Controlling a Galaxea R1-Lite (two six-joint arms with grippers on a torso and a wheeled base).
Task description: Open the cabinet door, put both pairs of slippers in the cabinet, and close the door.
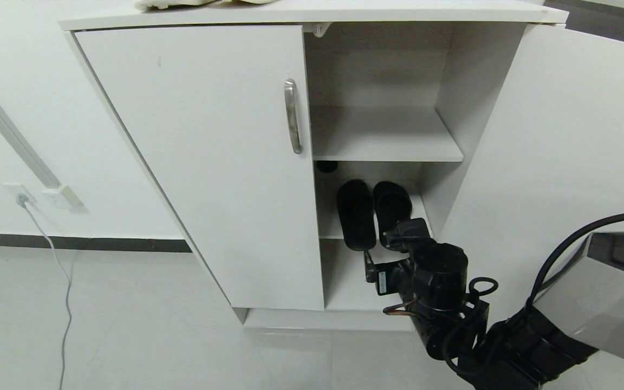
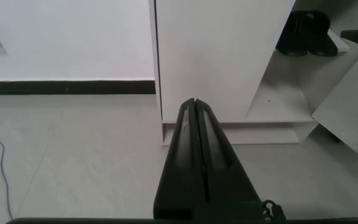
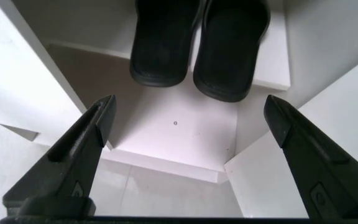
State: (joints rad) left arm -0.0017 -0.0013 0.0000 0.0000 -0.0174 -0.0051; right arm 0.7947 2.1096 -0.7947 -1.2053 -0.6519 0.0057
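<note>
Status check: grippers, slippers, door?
Right gripper open, empty, facing black slippers on lower shelf. Left gripper shut, empty. Pale things on cabinet top, likely second pair. Right door open, right arm blocking.

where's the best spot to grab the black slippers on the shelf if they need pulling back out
Probably the near ends of the black slippers, which overhang the front edge of the shelf. They lie flat, side by side, so come straight in from the open front with the right gripper, open about wide enough to span both.
</note>
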